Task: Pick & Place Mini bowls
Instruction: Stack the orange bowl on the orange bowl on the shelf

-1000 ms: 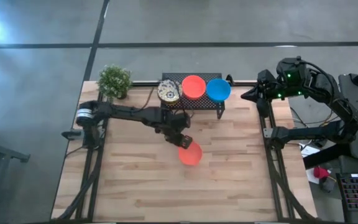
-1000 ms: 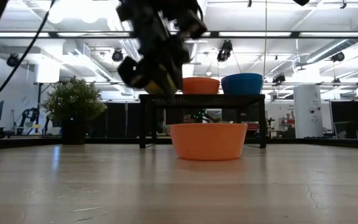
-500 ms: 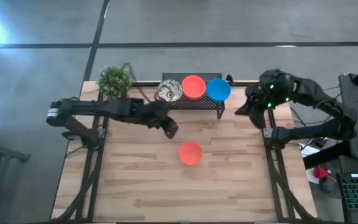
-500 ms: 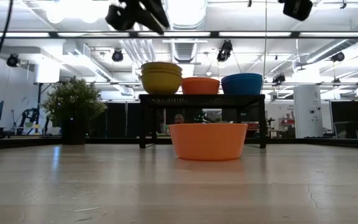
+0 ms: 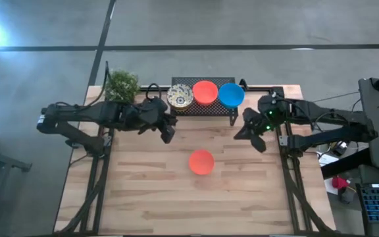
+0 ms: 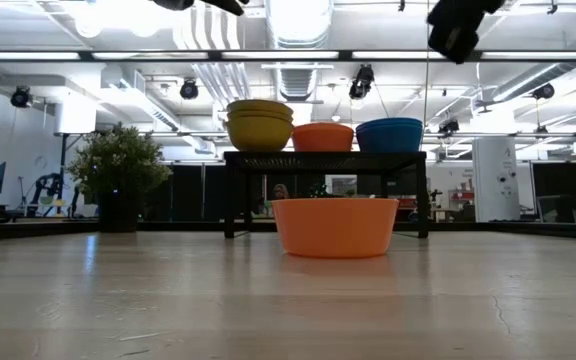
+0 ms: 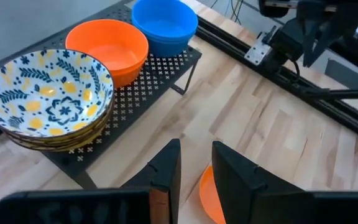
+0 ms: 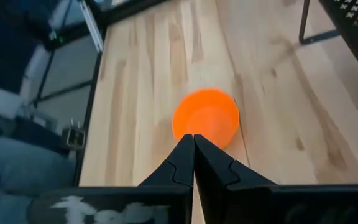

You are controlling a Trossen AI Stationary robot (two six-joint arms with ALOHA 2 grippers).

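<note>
While stacked overhead, patterned bowls [image 7: 47, 99] show yellow undersides low.

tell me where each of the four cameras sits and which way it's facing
High view: above, looking straight down at the table; both arms show.
Low view: at tabletop height, looking level at the orange bowl before the rack.
Left wrist view: on the left arm, facing the rack; left gripper open.
Right wrist view: on the right arm, facing down; right gripper shut.
All four share the orange bowl.
</note>
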